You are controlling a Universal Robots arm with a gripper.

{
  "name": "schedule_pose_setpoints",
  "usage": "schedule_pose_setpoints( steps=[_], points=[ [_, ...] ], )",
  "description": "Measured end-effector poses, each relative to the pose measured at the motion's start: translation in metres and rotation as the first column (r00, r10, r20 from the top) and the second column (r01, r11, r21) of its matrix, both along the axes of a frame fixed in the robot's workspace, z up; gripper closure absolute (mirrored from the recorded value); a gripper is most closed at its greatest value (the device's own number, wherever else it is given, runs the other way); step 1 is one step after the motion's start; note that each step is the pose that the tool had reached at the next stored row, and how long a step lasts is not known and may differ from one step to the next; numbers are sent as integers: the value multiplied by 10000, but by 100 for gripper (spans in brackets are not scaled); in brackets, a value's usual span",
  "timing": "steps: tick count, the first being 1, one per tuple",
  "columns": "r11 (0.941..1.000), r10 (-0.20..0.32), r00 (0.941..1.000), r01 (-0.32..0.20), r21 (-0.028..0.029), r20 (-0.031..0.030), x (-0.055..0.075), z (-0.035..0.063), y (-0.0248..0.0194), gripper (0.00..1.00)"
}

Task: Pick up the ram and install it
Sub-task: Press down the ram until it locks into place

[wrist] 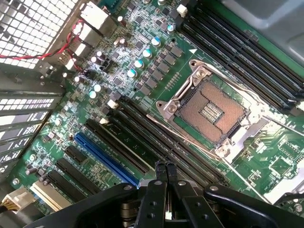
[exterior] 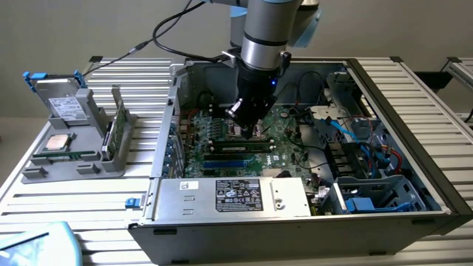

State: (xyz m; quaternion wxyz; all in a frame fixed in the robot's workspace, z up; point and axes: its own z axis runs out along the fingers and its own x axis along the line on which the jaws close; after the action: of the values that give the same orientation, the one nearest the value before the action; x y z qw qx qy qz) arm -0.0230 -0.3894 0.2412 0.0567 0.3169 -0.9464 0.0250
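The ram (exterior: 240, 147), a slim green stick with a pale label, lies along the black memory slots (exterior: 238, 157) of the motherboard (exterior: 199, 149) inside the open computer case. My gripper (exterior: 246, 133) hangs just above it, close to the stick's middle; whether it touches I cannot tell. In the wrist view my gripper (wrist: 165, 167) is shut, fingertips pressed together with nothing between them, over the long black slots (wrist: 142, 142) beside the open, empty processor socket (wrist: 213, 110).
The case walls (exterior: 171, 105) and the grey power supply (exterior: 235, 196) hem in the board. Cables and drive cages (exterior: 369, 166) crowd the exterior view's right. Outside, on the exterior view's left, a grey holder (exterior: 70, 166) carries a processor chip (exterior: 57, 142), a drive and an upright green board (exterior: 117, 128).
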Motion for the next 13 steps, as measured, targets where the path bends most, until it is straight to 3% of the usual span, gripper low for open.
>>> schedule_pose_setpoints(
  steps=[4, 13],
  points=[
    [9992, -395, 9992, 396, -36, 78, 0, -1, 1, 90],
    [9891, -1467, 9891, 1469, -106, 150, 0, -15, 0, 90]
  ],
)
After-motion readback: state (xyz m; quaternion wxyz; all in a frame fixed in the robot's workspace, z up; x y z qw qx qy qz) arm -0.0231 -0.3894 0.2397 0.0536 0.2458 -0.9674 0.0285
